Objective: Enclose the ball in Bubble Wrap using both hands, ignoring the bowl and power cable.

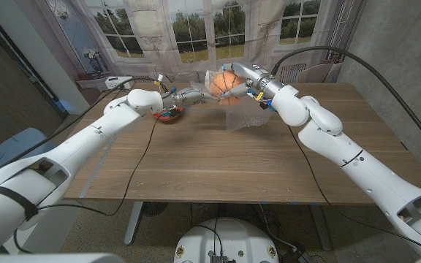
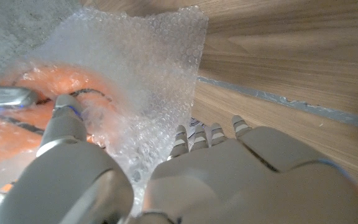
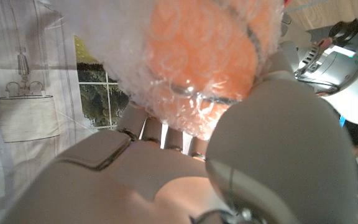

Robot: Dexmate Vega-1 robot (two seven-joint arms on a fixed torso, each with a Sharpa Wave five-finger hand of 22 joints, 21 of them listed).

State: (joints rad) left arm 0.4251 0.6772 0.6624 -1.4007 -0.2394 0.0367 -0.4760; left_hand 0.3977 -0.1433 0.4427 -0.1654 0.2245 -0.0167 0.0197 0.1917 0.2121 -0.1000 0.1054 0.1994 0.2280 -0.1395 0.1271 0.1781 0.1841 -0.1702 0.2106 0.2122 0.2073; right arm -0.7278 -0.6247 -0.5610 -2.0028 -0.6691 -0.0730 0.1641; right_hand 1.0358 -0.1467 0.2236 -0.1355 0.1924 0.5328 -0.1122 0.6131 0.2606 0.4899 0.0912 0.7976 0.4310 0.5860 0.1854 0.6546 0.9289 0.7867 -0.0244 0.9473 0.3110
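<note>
Head view: bowl point(image 1: 170, 115) just beside raised, wrapped ball point(image 1: 224, 82).

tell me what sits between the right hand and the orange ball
A layer of clear bubble wrap covers the orange ball where the right hand cups it, seen in the right wrist view.

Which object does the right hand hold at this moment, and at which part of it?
The right hand holds the orange ball through the Bubble Wrap, lifted above the table: the right hand cups one side, and the left hand presses the wrap on the other side.
</note>
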